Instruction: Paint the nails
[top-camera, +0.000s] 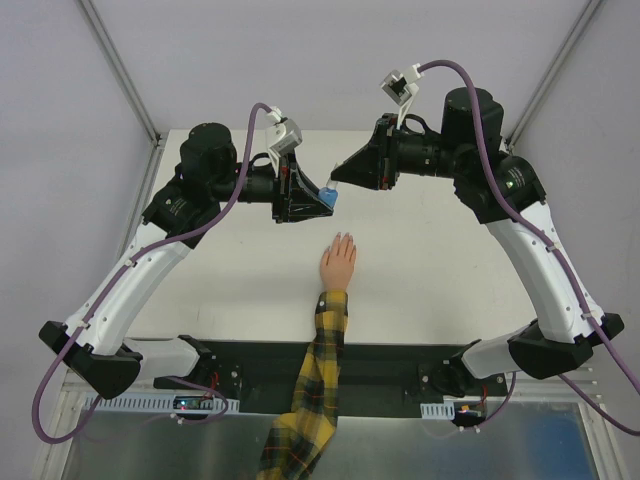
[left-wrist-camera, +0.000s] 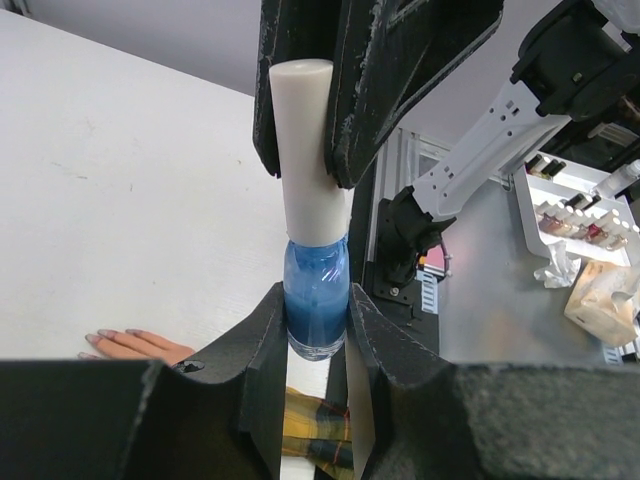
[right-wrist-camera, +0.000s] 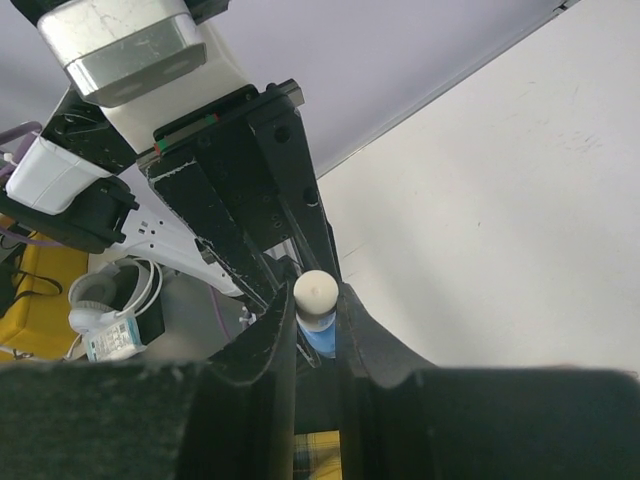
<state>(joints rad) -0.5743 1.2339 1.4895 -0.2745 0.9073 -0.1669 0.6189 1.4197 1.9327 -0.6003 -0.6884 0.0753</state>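
A small blue bottle (top-camera: 329, 196) with a white cap (left-wrist-camera: 305, 150) is held in the air above the back of the table. My left gripper (left-wrist-camera: 317, 300) is shut on its blue glass body (left-wrist-camera: 315, 295). My right gripper (right-wrist-camera: 316, 300) comes from the other side, its jaws pressed against both sides of the white cap (right-wrist-camera: 315, 291). The peach hand (top-camera: 338, 264) lies flat on the table below, fingers pointing away, with the plaid sleeve (top-camera: 320, 350) behind it. The nails (top-camera: 345, 238) are tiny, and their colour is pale pink. In the left wrist view the fingertips of the hand (left-wrist-camera: 100, 340) show at lower left.
The white table (top-camera: 430, 260) is bounded by metal frame posts (top-camera: 120, 70) at the back corners. Beside the table, a tray of small bottles (left-wrist-camera: 580, 215) and a tissue pack (left-wrist-camera: 600, 300) sit on a grey surface. The arm bases stand on a black rail (top-camera: 380, 365) at the near edge.
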